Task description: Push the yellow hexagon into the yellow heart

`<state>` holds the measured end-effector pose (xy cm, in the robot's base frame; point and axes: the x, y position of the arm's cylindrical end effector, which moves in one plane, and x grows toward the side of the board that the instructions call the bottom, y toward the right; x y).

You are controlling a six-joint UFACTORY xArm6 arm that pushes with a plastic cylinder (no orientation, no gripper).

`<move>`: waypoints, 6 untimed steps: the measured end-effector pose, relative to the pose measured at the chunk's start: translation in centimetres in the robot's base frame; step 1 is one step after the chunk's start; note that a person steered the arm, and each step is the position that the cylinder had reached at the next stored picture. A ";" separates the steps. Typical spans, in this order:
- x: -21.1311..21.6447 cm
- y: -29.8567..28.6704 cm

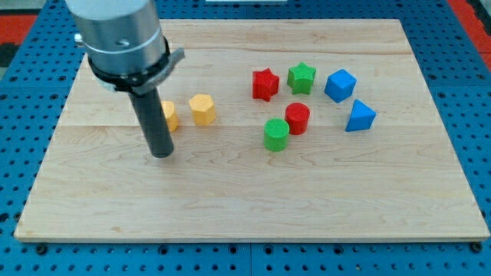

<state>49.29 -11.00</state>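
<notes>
Clearly, my tip [162,153] rested on the desk [230,199] in its left half, about midway between the top and bottom edges, with the dark rod rising straight up into the grey arm body by the top-left corner. No hand was fitted: the arm ended in that bare rod, so nothing could open, close or grip.

The yellow hexagon [202,109] sat left of the desk's centre, nearer the top edge than the bottom edge, up and to the right of my tip and apart from it. It stood squat on a flat face; no long axis or pointing direction could be made out from this angle. The yellow heart [170,115] lay just left of the hexagon, with a small gap of bare wood between them. The rod covered the heart's left part, so which way its point faced could not be told.

Toward the right edge, well apart from the yellow pair, stood the other blocks: a red star [265,84] and a green star [301,77] nearest the top edge, a blue cube [340,85] right of them, a blue triangular block [359,116] below the cube, and a red cylinder [297,118] just beside a green cylinder [276,134].
</notes>
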 end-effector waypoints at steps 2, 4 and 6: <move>-6.0 7.3; -9.1 9.1; -10.0 -2.1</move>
